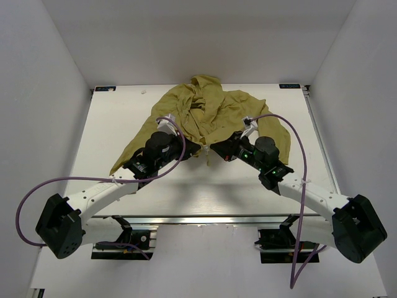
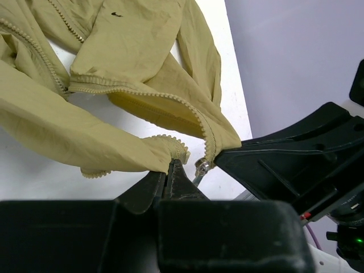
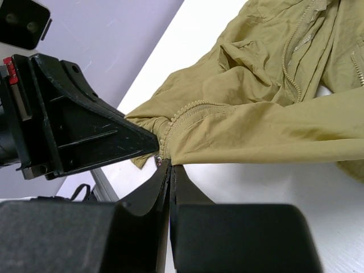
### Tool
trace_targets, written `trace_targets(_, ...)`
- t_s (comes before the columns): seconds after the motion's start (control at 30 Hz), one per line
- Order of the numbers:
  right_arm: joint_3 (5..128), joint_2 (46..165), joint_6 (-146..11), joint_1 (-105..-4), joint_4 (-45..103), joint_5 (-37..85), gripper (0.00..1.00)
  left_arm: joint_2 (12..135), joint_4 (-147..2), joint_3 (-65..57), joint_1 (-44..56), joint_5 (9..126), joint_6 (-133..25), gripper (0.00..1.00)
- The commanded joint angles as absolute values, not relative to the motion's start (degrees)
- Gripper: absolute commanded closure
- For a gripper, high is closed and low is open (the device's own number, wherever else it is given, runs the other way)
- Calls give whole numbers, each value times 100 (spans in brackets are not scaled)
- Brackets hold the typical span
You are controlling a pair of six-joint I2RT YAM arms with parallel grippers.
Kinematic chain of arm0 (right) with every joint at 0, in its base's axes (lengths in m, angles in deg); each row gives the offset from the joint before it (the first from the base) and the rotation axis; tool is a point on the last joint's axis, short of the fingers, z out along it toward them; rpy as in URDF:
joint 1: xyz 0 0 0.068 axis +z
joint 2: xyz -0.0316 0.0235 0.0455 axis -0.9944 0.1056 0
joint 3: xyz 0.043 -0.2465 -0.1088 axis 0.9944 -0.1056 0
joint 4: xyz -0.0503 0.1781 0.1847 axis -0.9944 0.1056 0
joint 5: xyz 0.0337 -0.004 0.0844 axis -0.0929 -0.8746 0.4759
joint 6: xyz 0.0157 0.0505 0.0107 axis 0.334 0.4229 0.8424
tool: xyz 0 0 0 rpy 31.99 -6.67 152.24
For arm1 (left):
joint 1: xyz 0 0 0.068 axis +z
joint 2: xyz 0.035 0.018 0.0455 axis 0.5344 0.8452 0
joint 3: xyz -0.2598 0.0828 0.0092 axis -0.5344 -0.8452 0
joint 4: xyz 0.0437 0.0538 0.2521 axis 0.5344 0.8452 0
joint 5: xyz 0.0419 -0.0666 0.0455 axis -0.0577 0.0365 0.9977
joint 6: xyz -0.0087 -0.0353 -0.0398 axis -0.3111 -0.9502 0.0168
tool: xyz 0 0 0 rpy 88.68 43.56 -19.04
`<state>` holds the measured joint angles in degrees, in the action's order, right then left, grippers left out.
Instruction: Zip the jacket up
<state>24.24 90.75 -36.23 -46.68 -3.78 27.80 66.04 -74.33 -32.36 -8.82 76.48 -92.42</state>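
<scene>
The olive-yellow jacket (image 1: 211,112) lies crumpled and unzipped at the back middle of the white table. Both grippers meet at its bottom front hem. My left gripper (image 1: 197,148) is shut on one hem corner with zipper teeth (image 2: 170,161). My right gripper (image 1: 218,150) is shut on the other hem corner (image 3: 169,165), right at the zipper's bottom end. The small metal zipper slider (image 2: 201,166) hangs on the right gripper's side, a little apart from the left jaws; it also shows in the right wrist view (image 3: 158,161). The two zipper rows (image 2: 142,94) run apart.
The white table (image 1: 186,186) is boxed in by white walls on three sides. Purple cables (image 1: 37,192) loop off both arms. A metal rail (image 1: 205,218) runs along the near edge. One sleeve (image 1: 127,158) trails to the left front.
</scene>
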Motion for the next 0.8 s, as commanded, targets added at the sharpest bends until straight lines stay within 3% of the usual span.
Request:
trace_targets(0.0,2619,8920,-3817,-4632,-425,2892,100,6392,-7423,-3048,-909,7738,-9142,100)
trace_targets(0.77,2707,9114,-3782,-4632,-592,2972,100,6384,-7546,-3049,-936,7588,-9195,100)
